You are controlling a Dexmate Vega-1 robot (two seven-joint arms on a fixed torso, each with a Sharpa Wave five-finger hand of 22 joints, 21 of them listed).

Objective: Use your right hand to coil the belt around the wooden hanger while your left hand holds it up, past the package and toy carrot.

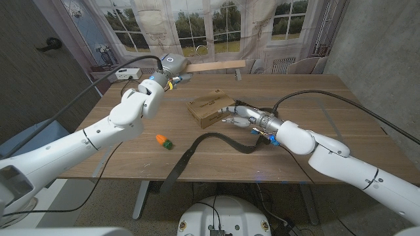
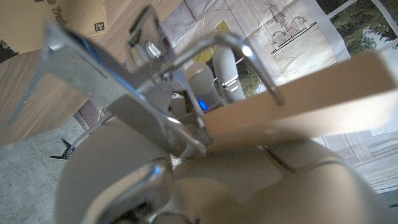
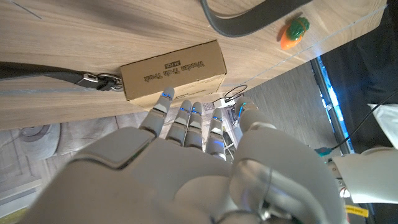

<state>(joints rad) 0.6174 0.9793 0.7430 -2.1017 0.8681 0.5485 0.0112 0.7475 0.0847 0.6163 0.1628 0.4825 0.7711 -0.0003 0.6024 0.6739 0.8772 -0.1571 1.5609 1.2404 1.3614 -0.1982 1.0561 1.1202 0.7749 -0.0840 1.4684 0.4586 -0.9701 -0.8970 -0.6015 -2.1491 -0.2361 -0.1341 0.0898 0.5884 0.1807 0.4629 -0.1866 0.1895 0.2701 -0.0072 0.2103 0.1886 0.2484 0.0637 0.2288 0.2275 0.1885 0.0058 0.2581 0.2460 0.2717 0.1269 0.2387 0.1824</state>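
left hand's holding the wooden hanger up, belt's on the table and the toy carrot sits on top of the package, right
Not quite. In the head view the toy carrot lies on the bare table, apart from the package. The rest holds: the left hand holds the wooden hanger up and the belt lies on the table.

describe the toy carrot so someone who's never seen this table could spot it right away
Start at the wooden table and find the brown cardboard package near its middle. Toward the near edge on the robot's left, the toy carrot lies alone on bare wood, just left of the dark belt. It is the one small bright thing there: orange with a green tip.
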